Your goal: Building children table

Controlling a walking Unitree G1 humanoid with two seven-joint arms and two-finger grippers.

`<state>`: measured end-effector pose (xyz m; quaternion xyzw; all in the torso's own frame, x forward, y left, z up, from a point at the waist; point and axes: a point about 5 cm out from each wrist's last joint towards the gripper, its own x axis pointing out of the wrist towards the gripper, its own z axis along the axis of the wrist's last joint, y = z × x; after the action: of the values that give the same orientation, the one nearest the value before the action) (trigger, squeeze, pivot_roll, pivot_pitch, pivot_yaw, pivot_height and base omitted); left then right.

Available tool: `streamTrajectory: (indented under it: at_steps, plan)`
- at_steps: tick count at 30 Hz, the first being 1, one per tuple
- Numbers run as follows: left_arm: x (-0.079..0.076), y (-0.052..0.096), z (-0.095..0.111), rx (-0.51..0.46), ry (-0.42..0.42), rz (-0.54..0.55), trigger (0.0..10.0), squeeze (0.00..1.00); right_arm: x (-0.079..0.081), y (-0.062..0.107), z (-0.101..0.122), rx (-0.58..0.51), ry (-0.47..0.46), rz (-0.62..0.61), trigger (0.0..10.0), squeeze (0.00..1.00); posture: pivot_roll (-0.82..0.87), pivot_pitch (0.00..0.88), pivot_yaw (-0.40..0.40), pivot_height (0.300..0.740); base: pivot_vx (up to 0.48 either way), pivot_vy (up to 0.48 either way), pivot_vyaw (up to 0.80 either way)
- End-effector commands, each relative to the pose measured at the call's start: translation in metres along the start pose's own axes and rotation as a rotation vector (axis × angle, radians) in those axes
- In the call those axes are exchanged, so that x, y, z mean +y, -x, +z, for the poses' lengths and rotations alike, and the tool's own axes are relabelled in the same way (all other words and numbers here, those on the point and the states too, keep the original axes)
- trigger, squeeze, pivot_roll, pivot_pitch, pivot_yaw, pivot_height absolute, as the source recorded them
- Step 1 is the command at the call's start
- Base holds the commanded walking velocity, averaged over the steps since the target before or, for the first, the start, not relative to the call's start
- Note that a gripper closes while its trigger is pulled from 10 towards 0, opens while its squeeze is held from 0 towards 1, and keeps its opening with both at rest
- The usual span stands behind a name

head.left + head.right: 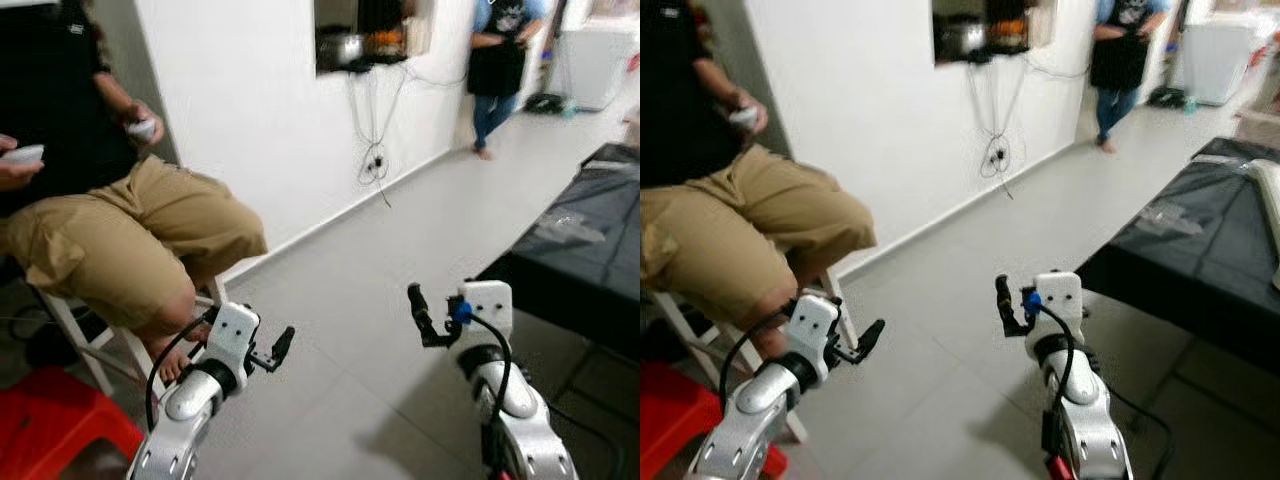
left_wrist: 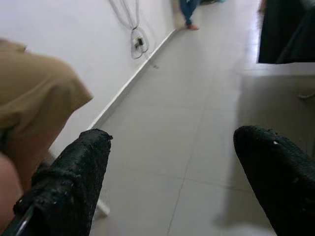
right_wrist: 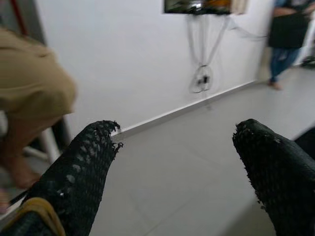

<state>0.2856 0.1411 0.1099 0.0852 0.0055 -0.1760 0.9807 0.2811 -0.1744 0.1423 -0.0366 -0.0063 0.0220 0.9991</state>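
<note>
My left gripper [image 1: 281, 348] is raised over bare floor, its two black fingers [image 2: 74, 182] spread wide with nothing between them. My right gripper [image 1: 420, 312] is up at similar height, fingers [image 3: 81, 177] likewise parted and empty. Both hang in air, touching nothing.

Below and ahead of both: pale grey tiled floor [image 1: 400, 230], running to a white wall [image 1: 250, 90] with a skirting board. A tangle of cables [image 1: 372, 155] hangs down that wall from an opening above.

On my left, close to the left arm: a seated person in khaki shorts [image 1: 130, 240] and dark top, on a white stool [image 1: 85, 340], holding a white controller in each hand [image 1: 143, 125]. A red plastic stool [image 1: 55, 425] sits at the lower left, beside the white one.

On my right: a table draped in black sheeting [image 1: 1200, 250], its near corner just beside the right arm. I cannot identify any children's table parts; a pale object at the sheeting's far right edge is too cropped to tell.

Far end of the room: a second person [image 1: 500, 60] standing, in dark apron and jeans.
</note>
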Motion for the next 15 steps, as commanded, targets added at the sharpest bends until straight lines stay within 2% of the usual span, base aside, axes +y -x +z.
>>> streamTrajectory:
  at_steps: [1, 4, 15]
  plan:
    - [0.0051, 0.0016, -0.0048, 0.024, -0.014, 0.014, 10.0, 0.0, 0.0036, -0.0017, 0.0007, -0.007, -0.005, 0.015, 10.0, 0.0, 0.01, 0.0, -0.009, 0.74, 0.0, 0.0, 0.0]
    - [0.0043, 0.0012, -0.0077, 0.048, -0.005, 0.013, 10.0, 0.0, 0.0036, -0.0018, 0.0008, -0.007, -0.005, 0.016, 10.0, 0.0, 0.01, 0.0, -0.009, 0.74, 0.0, 0.08, 0.0]
    - [0.002, 0.0008, -0.0068, 0.035, 0.007, 0.009, 10.0, 0.0, 0.0026, -0.0018, 0.0009, -0.007, -0.001, 0.022, 10.0, 0.0, 0.01, 0.0, -0.015, 0.74, 0.0, 0.48, 0.0]
